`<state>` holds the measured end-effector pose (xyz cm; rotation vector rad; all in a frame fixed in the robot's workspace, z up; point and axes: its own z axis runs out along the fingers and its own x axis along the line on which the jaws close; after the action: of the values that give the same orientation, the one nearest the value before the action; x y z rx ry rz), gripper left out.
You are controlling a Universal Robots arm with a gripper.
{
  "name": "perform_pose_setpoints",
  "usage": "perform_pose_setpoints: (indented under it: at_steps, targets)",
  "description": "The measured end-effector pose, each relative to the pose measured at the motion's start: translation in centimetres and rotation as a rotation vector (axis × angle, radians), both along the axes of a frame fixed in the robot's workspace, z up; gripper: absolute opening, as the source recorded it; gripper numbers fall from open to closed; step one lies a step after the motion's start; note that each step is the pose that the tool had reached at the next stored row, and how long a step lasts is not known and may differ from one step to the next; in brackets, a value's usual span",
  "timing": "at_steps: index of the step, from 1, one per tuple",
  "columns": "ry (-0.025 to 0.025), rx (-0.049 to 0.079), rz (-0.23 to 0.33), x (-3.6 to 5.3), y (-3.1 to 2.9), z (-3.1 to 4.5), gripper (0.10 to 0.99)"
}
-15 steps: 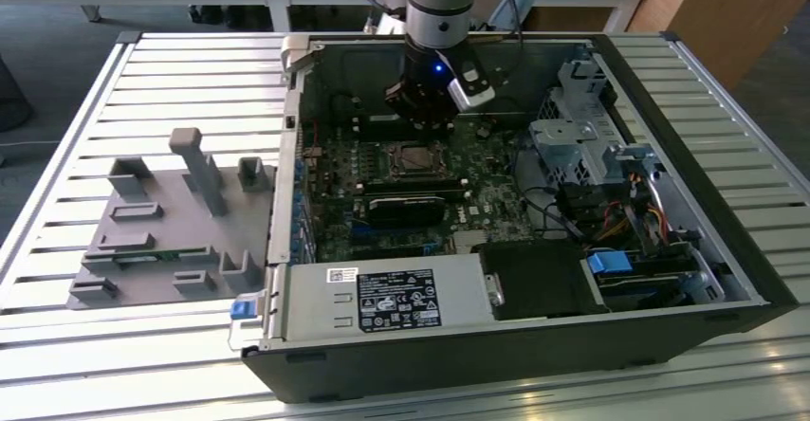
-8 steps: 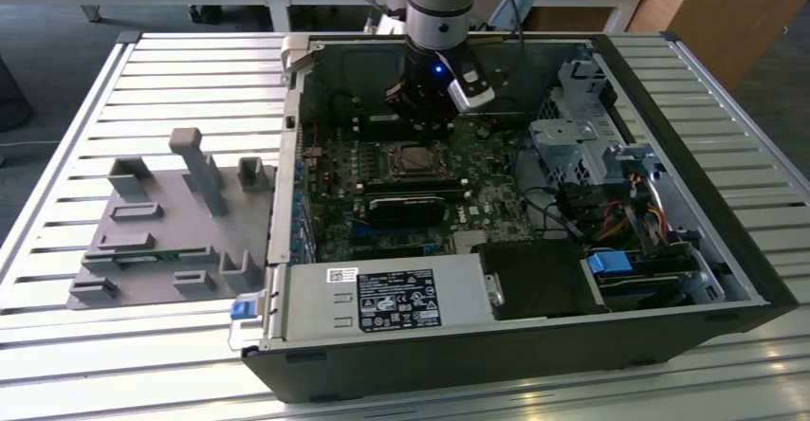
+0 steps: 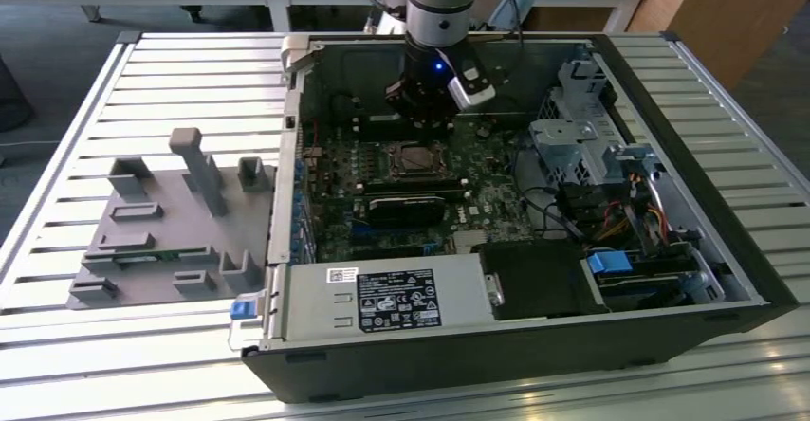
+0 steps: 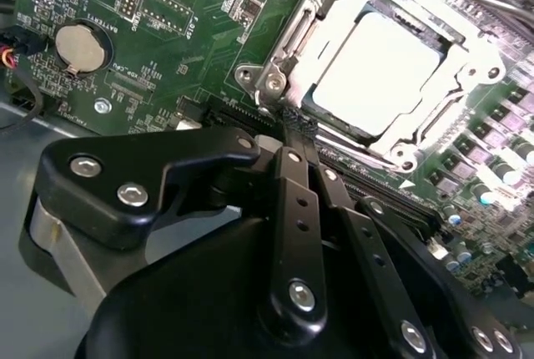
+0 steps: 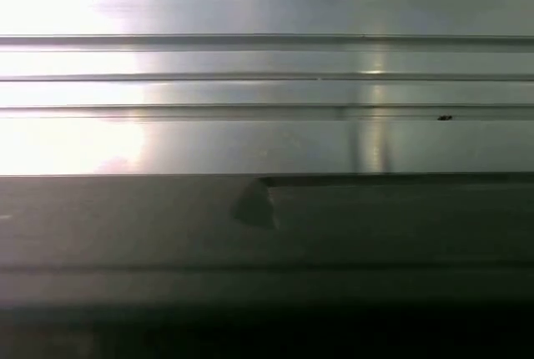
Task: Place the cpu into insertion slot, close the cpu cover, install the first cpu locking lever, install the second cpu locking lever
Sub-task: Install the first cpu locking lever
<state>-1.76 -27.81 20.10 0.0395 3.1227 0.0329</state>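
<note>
Gripper [image 4: 288, 129] fingers are pressed together with nothing between them, just beside the insertion slot [image 4: 380, 67] on the green circuit board [image 4: 167, 33]. Inside it lies the cpu [image 4: 375, 63], with the cpu cover [image 4: 334, 8] shut down over it. In the exterior view, the arm reaches into the computer case [image 3: 708, 250].

cpu [image 4: 375, 71] in insertion slot [image 4: 327, 117]

Workshop: open computer case [image 3: 532, 279] on slatted bench [image 3: 152, 70].
</note>
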Motion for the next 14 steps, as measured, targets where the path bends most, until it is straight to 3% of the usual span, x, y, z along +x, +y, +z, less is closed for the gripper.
perform_pose_setpoints:
  at_steps: [4,14]
  targets:
    - [0.0002,0.000,0.000,0.00,-0.01,0.82,0.106]
    - [0.0005,-0.001,0.000,0.01,-0.47,0.86,0.106]
